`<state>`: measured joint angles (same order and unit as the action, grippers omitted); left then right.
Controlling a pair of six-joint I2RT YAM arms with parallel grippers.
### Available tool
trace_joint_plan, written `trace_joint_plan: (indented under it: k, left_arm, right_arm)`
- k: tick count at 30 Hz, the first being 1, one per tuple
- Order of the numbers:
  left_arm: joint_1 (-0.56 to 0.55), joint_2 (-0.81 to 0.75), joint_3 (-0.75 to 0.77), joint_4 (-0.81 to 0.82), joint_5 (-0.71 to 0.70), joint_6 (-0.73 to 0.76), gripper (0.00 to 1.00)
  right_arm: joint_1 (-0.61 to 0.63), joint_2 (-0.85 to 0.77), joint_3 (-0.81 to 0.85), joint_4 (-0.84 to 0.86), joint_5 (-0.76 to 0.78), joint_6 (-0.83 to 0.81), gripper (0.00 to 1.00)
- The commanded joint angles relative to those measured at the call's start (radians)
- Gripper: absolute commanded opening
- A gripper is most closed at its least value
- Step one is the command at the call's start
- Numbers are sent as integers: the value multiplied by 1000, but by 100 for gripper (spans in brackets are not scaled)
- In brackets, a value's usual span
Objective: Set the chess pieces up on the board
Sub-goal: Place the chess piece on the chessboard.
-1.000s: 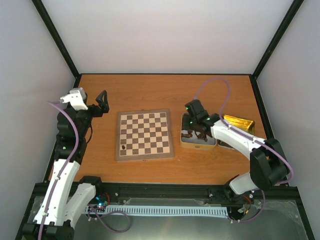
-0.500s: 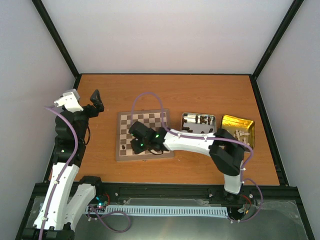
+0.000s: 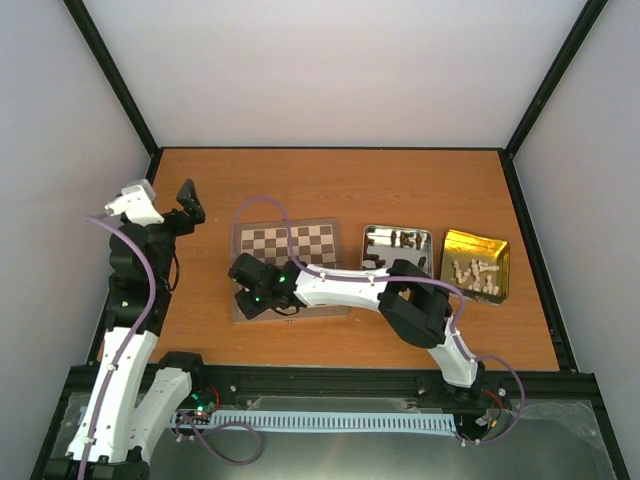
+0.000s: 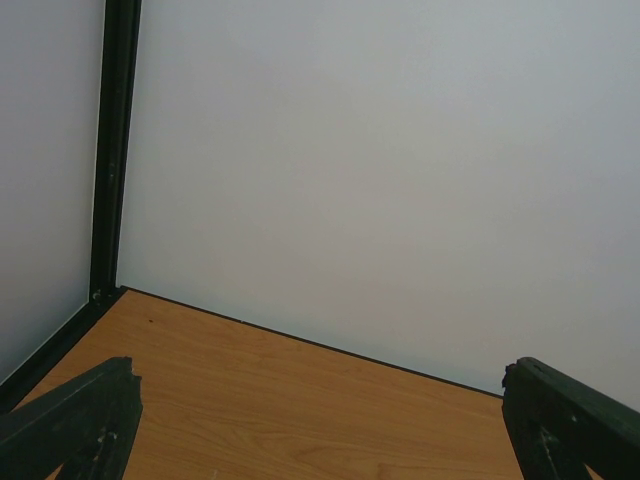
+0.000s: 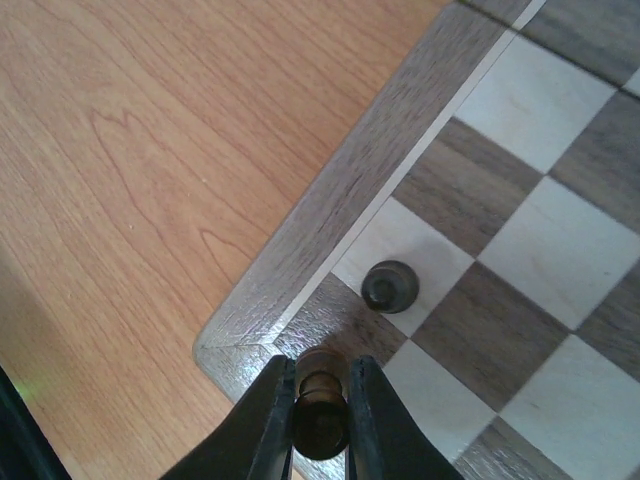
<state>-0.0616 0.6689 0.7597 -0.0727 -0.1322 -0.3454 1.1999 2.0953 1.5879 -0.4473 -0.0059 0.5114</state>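
The chessboard lies mid-table. My right gripper is over its near left corner. In the right wrist view the gripper is shut on a dark brown chess piece, held upright over the corner dark square of the board. A second dark piece stands on the cream square beside it. My left gripper is raised at the far left, away from the board. Its fingers are wide apart and empty.
A silver tin with dark pieces sits right of the board. A gold tin with cream pieces is further right. Black frame posts and white walls enclose the table.
My right arm swung from the silver tin across the board to its near left corner, carrying a dark piece. The left arm drew back a little to the left.
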Motion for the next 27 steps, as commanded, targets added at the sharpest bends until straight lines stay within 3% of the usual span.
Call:
trace_joint_plan:
  k: [1,5,9,12,17,21,27]
  left_arm:
    - [9,-13,1,-6,-17,-3,100]
    - [9,-13,0,-6,-16,-3,100]
    - [9,-13,-2,-5,-15,-3,100]
    - [9,-12,-1,-4,-14,-3,100]
    - [9,-12,0,-5,-16,-3,100]
    - [8,-13,-1,-6,-19,-3,100]
    - [9,-14,0,-6,-23,-3,100]
  right_arm:
    - [13,38,50,-39,-17,-13,13]
    - [13,38,49,-41,-15,-13,16]
    - [13,37,53,-49,-15,-10,29]
    - [13,33,68,-49,-24,-7,33]
    - [14,35,74,-52,-32,-3,31]
    - [12,50,73,-70,-45,-1,24]
    - [13,63,73,-78,-30,0,23]
